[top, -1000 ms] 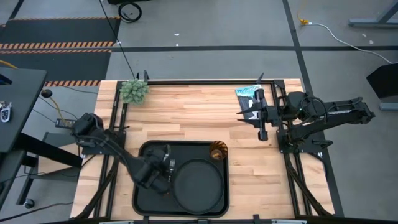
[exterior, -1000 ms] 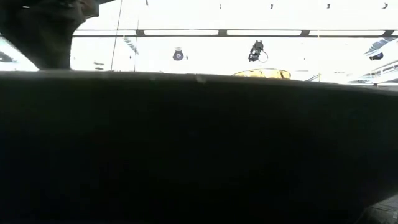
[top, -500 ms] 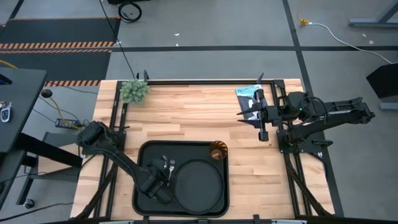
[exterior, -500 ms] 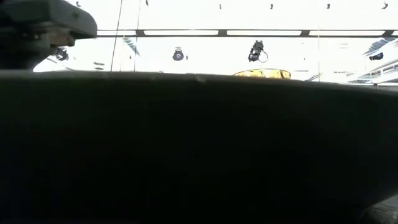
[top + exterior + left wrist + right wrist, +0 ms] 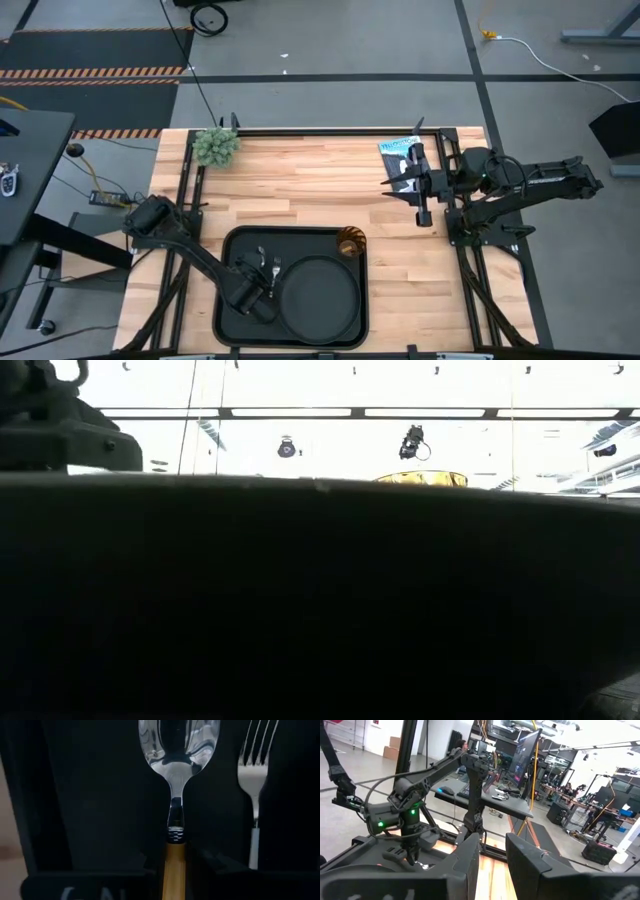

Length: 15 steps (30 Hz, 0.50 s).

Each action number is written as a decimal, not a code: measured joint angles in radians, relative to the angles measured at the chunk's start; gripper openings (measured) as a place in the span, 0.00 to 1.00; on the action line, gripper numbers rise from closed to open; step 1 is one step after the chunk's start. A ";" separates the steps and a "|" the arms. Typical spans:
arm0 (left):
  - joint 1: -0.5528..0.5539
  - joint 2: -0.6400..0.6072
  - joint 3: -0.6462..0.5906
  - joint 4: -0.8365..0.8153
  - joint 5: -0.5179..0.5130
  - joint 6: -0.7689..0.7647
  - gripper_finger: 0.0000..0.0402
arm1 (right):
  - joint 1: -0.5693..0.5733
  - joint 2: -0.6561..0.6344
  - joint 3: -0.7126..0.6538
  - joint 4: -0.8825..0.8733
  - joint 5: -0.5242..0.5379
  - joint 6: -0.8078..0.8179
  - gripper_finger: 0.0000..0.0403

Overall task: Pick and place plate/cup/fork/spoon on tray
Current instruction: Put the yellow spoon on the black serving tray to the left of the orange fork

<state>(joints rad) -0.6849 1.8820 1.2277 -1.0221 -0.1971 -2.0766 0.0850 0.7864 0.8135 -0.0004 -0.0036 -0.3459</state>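
Observation:
The black tray [image 5: 232, 318] lies at the table's near middle. On it rest the round dark plate [image 5: 318, 298] at the right and the amber cup [image 5: 350, 242] in the far right corner. The fork [image 5: 254, 765] lies on the tray's left part beside the spoon [image 5: 177, 750], tines and bowl toward the far edge. My left gripper [image 5: 250, 292] is low over the tray's left part, shut on the spoon. My right gripper [image 5: 419, 190] waits open and empty above the table's far right. My left gripper pinches the spoon's orange handle [image 5: 173, 870] between its two fingers, just behind the silver neck. The fingers point nearly straight down at the spoon's handle, the arm coming from the table's left side. The bowl [image 5: 178, 742] points toward the far edge, low over the tray floor; whether it rests there I cannot tell.
A green plant-like ball [image 5: 216, 146] sits at the table's far left corner, and a blue-white packet [image 5: 399, 147] at the far right. Bare wood lies between them and the tray. In the low view the tray's wall [image 5: 320, 600] hides nearly everything.
My left gripper has gone toward the table's near edge over the tray's left part. The spoon's bowl and the fork's tines now show beyond it.

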 joint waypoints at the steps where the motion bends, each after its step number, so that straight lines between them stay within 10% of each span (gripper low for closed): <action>1: 0.004 0.000 -0.004 0.005 0.000 0.011 0.15 | 0.000 0.000 0.000 0.000 0.000 0.003 0.25; 15: 0.027 -0.001 -0.041 0.102 0.019 0.066 0.22 | 0.000 0.001 0.000 0.007 -0.021 0.004 0.25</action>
<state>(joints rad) -0.6579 1.8812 1.1866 -0.9204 -0.1783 -2.0109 0.0851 0.7872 0.8135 0.0063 -0.0242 -0.3420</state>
